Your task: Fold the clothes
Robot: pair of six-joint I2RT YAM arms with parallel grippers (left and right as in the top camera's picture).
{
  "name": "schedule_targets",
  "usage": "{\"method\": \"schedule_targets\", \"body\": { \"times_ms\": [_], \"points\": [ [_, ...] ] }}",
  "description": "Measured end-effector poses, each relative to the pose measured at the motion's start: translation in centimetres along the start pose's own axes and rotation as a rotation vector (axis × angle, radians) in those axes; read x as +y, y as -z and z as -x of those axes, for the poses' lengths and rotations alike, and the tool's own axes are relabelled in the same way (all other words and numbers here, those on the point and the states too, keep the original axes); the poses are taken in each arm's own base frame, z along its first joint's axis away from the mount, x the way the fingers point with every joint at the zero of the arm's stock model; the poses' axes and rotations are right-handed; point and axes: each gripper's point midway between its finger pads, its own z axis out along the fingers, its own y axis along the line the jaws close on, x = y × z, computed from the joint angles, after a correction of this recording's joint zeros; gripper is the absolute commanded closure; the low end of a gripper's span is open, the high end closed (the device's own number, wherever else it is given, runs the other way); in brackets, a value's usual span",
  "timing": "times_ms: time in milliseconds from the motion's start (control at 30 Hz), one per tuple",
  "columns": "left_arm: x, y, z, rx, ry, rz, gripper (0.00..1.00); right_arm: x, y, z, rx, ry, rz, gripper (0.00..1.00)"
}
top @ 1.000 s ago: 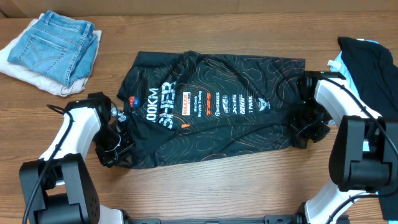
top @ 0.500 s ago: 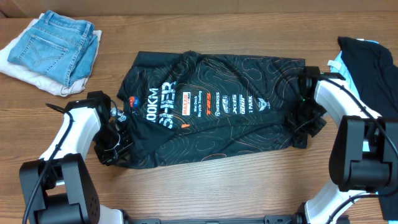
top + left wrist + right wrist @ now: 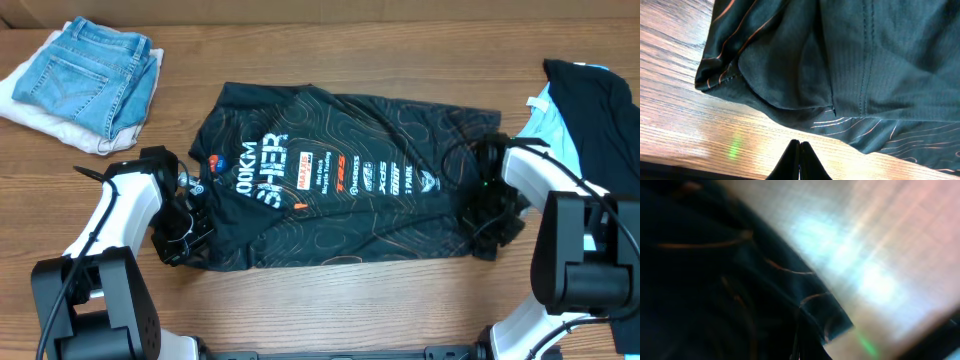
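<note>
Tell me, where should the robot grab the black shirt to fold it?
Probably the two near corners of the jersey, coming in low from the ends. It lies spread flat and wide, and its edges rest loose on the wooden table, easy to pinch.

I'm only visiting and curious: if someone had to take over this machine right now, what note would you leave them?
Left hand: shut on nothing, fingertips just off the jersey's near edge.
Right hand: at the jersey's opposite end. Its wrist view is blurred, so the grip is unclear.
Jersey: lying spread out, lettering up, between the two arms.
Done: laid out, near side folded over.
Left: the remaining folds.
</note>
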Motion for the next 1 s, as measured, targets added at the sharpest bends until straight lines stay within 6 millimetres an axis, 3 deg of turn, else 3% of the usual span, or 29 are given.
{"method": "schedule_targets", "body": {
  "times_ms": [200,467,633,733,867,1000],
  "points": [
    [0.0,0.0,-0.1,0.004,0.000,0.002,0.96,-4.0,-0.3,-0.7,-0.014,-0.087,-0.184,0.96],
    [0.3,0.0,-0.6,0.024,0.004,0.011,0.96,-5.9,0.2,-0.3,-0.045,-0.192,-0.237,0.96],
    [0.3,0.0,-0.7,0.030,0.006,0.014,0.96,-6.3,2.5,0.2,-0.120,-0.241,-0.146,0.96],
    [0.1,0.0,-0.2,0.009,0.002,0.005,0.96,-5.7,4.4,0.7,-0.184,-0.230,-0.027,0.96],
    [-0.3,0.1,0.5,-0.021,-0.004,-0.009,0.96,-3.0,6.7,1.2,-0.233,-0.138,0.191,0.95],
    [-0.6,0.3,1.3,-0.052,-0.018,-0.023,0.96,-0.8,7.5,0.5,-0.201,-0.022,0.309,0.95]
  ]
}}
